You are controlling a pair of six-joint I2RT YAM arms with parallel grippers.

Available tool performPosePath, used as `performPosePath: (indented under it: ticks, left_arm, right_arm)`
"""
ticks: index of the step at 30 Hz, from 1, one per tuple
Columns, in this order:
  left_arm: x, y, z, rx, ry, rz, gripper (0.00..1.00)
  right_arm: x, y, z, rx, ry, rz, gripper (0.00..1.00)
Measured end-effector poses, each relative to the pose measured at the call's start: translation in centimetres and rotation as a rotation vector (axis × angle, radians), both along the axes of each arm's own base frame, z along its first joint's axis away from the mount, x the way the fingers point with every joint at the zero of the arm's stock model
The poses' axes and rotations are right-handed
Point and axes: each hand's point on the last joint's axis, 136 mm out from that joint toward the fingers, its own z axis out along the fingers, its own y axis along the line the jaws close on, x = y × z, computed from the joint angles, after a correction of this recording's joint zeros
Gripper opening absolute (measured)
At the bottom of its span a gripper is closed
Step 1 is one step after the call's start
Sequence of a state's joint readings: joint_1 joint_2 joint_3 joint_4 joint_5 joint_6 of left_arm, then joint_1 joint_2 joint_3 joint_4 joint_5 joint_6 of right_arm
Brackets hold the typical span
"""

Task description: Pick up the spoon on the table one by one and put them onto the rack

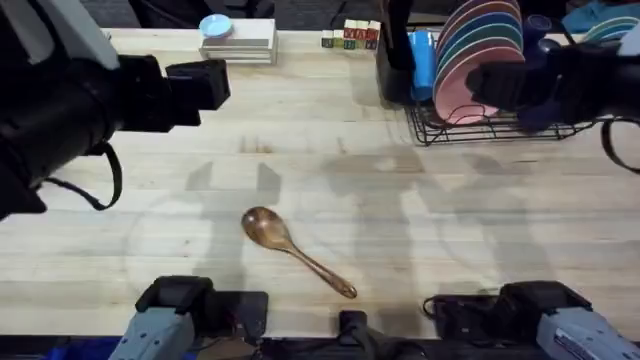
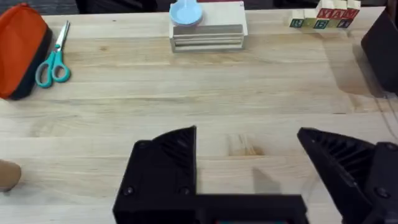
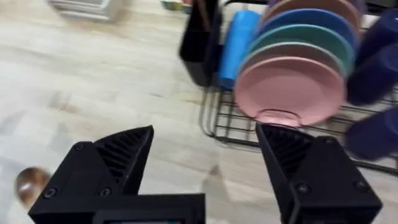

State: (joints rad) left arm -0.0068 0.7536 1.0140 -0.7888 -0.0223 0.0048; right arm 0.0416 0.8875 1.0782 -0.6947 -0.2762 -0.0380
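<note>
Lying untouched near-centre on table [image 1: 420, 240], spoon [image 1: 290, 247] yet to reach far-right rack [image 1: 500, 130], maybe w/ one inside; both grippers [image 2: 249, 168] [image 3: 205, 165] open, empty.

The spoon [image 1: 293, 247] is lying on the desk [image 1: 450, 230] near its front, with the rack [image 1: 480, 110] sitting far back right.

Bare pale plank worktop [image 1: 450, 250] surrounds the glossy dark-brown wooden spoon [image 1: 290, 249] on every side, while the plate-filled black wire rack [image 1: 500, 128] crowds two o'clock.
</note>
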Motion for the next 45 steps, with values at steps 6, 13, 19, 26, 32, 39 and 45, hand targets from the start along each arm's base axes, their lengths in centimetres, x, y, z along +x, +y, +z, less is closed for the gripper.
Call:
performPosePath:
  ticks: [6, 13, 19, 26, 32, 39, 45]
  left_arm:
    - [0.1, 0.0, 0.2, 0.0, -0.008, 0.0, 0.993]
    - [0.1, 0.0, 0.2, 0.0, -0.008, 0.0, 0.993]
    - [0.1, 0.0, 0.2, 0.0, -0.008, 0.0, 0.993]
    - [0.1, 0.0, 0.2, 0.0, -0.008, 0.0, 0.993]
    - [0.1, 0.0, 0.2, 0.0, -0.008, 0.0, 0.993]
    - [0.1, 0.0, 0.2, 0.0, -0.008, 0.0, 0.993]
    - [0.1, 0.0, 0.2, 0.0, -0.008, 0.0, 0.993]
  right_arm:
    - [-1.3, 4.3, -0.1, -0.006, -0.002, 0.183, 0.993]
    - [-4.5, 9.8, -0.8, -0.074, -0.016, 0.462, 0.993]
    - [-6.9, 12.7, -1.5, -0.101, -0.005, 0.614, 0.993]
    - [-8.8, 15.4, -2.5, -0.119, 0.022, 0.738, 0.993]
    - [-10.0, 17.3, -3.8, -0.135, 0.065, 0.82, 0.993]
    - [-11.0, 18.7, -5.1, -0.135, 0.128, 0.86, 0.993]
    - [-10.9, 19.0, -5.6, -0.087, 0.205, 0.809, 0.993]
